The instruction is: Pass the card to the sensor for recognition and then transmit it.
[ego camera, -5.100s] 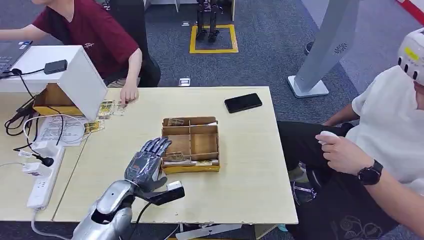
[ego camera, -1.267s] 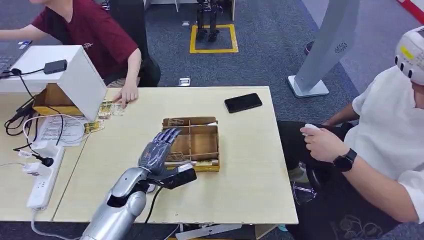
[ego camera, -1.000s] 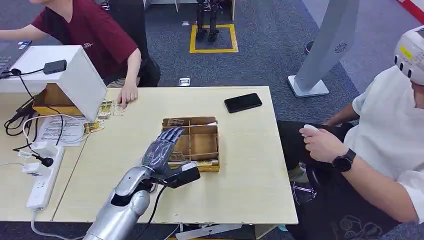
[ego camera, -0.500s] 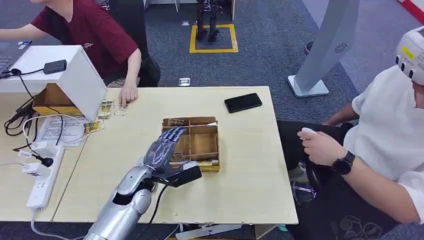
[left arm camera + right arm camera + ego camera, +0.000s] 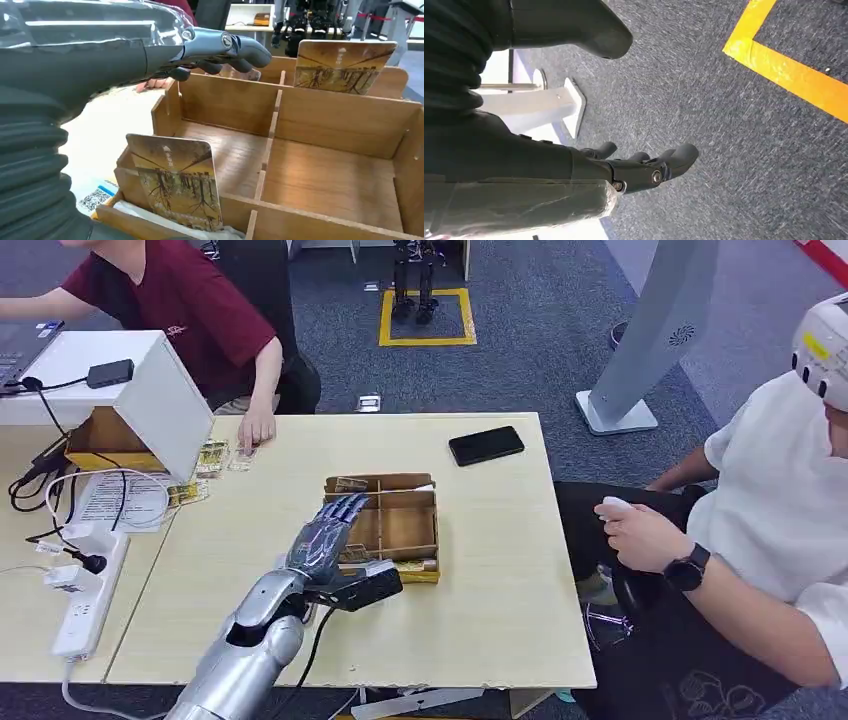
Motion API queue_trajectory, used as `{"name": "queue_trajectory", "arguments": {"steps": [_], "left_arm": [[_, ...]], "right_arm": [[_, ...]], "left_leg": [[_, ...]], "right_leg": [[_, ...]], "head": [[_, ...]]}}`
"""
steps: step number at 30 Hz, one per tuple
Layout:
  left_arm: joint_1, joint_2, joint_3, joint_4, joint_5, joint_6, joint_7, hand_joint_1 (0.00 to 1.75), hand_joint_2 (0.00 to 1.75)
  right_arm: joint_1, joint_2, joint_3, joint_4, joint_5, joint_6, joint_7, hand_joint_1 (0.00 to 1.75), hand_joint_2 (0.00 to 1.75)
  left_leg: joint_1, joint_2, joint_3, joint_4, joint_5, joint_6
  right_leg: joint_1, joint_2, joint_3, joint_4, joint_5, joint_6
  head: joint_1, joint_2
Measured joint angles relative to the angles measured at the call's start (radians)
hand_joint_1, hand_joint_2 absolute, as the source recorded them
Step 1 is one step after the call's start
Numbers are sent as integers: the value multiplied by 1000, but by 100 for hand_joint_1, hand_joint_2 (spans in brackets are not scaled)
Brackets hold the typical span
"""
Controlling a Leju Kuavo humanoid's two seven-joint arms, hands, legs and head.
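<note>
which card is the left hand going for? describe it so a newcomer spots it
On the pale table sits a wooden divided box. The card stands upright in its near-left slot, below the left hand. Unlike the far-row card, it leans over white paper.

No wording can be read anywhere. The card (image 5: 176,180) standing in the wooden box (image 5: 320,170) carries a small pale emblem above a tree picture, too small to make out. A slip of paper (image 5: 95,197) beside the box bears a QR code. The maroon shirt (image 5: 180,310) shows a small white mark, illegible.
</note>
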Motion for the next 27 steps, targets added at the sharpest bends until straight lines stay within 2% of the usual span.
{"name": "queue_trajectory", "arguments": {"steps": [27], "left_arm": [[-12,0,1,19,-21,11,6,0,175]], "right_arm": [[0,0,1,0,0,-2,3,0,175]], "left_leg": [[0,0,0,0,0,0]], "right_leg": [[0,0,0,0,0,0]], "head": [[0,0]]}}
